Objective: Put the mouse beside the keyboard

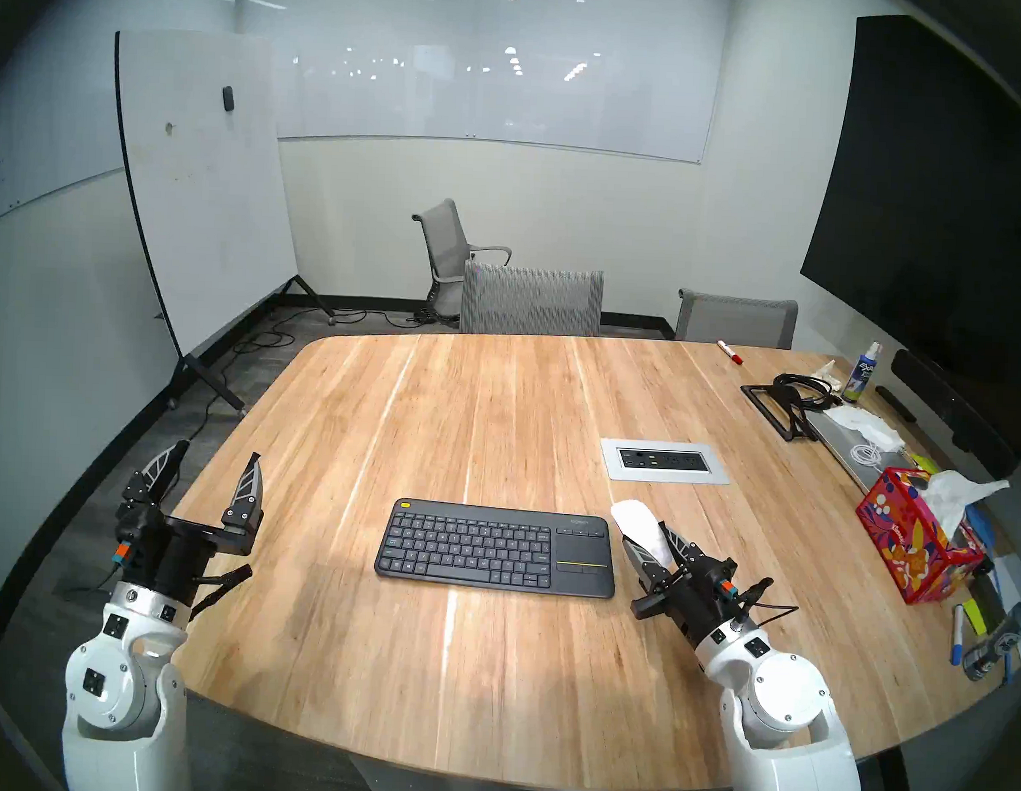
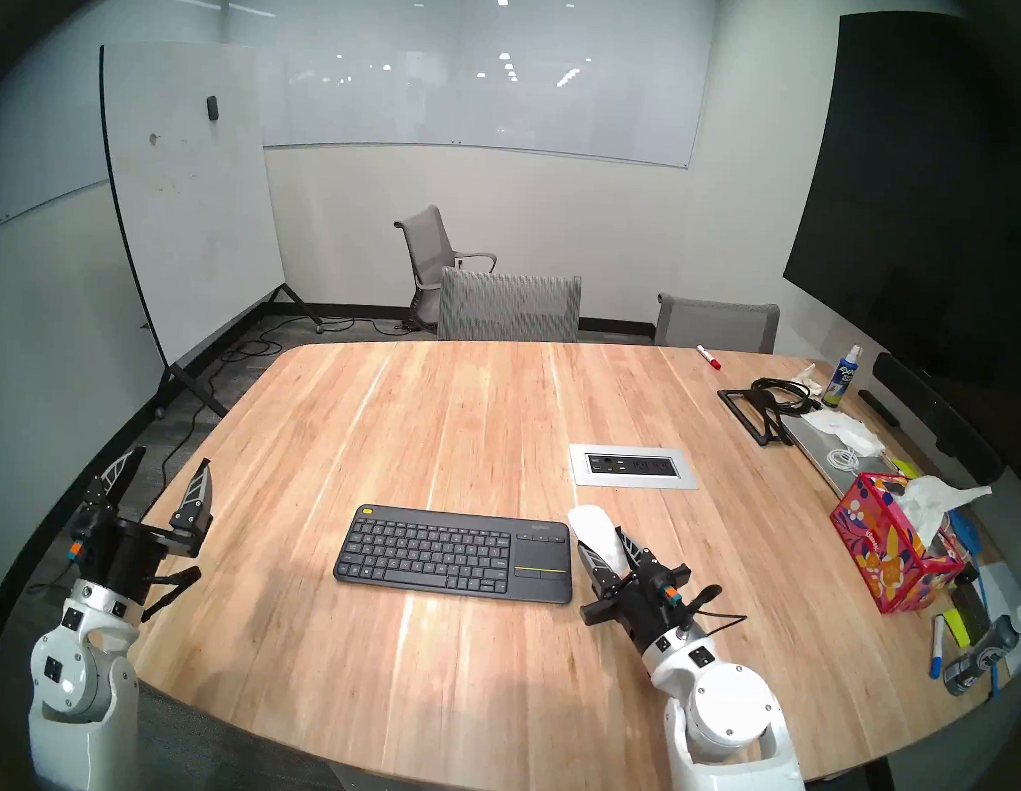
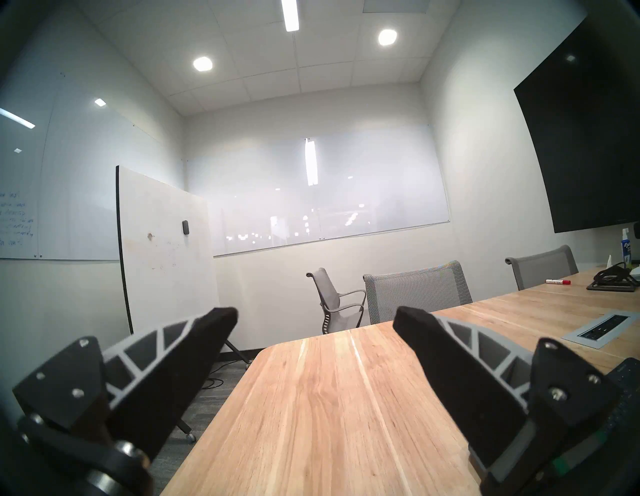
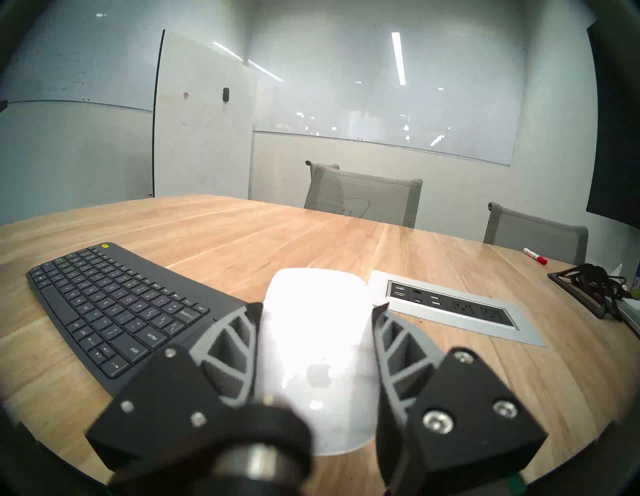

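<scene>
Clamped between the two ribbed fingers (image 4: 239,346) of the right gripper (image 4: 317,310), the glossy white mouse (image 4: 318,332) filled the foreground of the right wrist view, its rounded front end projecting past the fingertips and its grey logo lying between the finger bases. From the head cameras the right gripper (image 1: 645,529) pointed away from the robot, low over the wooden table (image 1: 495,415); whether the mouse (image 1: 637,523) touched the tabletop could not be told. Just to the left of this claw lay the dark grey keyboard (image 1: 490,546), flat on the table, its touchpad end with the yellow line nearest the claw and its yellow corner button at the far left. Ahead of the claw and slightly to its right sat the recessed silver power-outlet panel (image 1: 663,460). Well off to the claw's right stood a red patterned tissue box (image 1: 913,544). Across the keyboard, the left gripper (image 1: 216,461) hung at the table's left edge, its fingers (image 3: 204,332) spread wide apart and holding nothing.
</scene>
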{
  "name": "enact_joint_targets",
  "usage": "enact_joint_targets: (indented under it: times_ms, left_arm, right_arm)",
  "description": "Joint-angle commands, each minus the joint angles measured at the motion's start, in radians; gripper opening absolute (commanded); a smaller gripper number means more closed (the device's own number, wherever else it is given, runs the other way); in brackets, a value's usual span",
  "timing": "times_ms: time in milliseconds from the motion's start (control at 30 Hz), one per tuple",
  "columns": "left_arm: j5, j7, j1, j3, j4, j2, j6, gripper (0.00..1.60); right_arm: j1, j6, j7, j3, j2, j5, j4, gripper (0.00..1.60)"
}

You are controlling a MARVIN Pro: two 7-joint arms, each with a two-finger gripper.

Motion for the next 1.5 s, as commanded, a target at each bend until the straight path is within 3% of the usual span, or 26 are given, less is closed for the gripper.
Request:
enact_joint_targets:
  times_ms: [0,533,733,767,800,1233,1467]
  left_arm:
    - [0.0,-0.001,0.001,0.0,-0.014,0.0,0.003,1.6]
    - [0.004,-0.009,-0.003,-0.004,-0.014,-0.009,0.005,1.6]
    - [0.005,-0.013,-0.005,-0.006,-0.014,-0.012,0.006,1.6]
    - [0.005,-0.013,-0.005,-0.006,-0.014,-0.012,0.006,1.6]
    - [0.005,-0.014,-0.006,-0.007,-0.014,-0.013,0.006,1.6]
    - [0.008,-0.021,-0.009,-0.01,-0.014,-0.019,0.007,1.6]
    - [0.009,-0.024,-0.011,-0.012,-0.014,-0.023,0.008,1.6]
  right_arm:
    - [0.014,-0.009,-0.024,0.006,-0.02,0.005,-0.013,0.0]
    - [0.028,-0.006,-0.078,-0.01,-0.043,-0.028,0.026,0.0]
    - [0.018,-0.045,-0.117,-0.016,-0.058,-0.063,0.028,0.0]
    - [0.015,-0.053,-0.124,-0.019,-0.059,-0.072,0.024,0.73]
    - [0.012,-0.062,-0.12,-0.022,-0.055,-0.076,0.018,1.6]
    - [-0.019,-0.061,-0.18,0.01,-0.098,-0.054,0.023,1.6]
    - [-0.005,-0.069,-0.223,0.03,-0.088,-0.1,0.043,1.6]
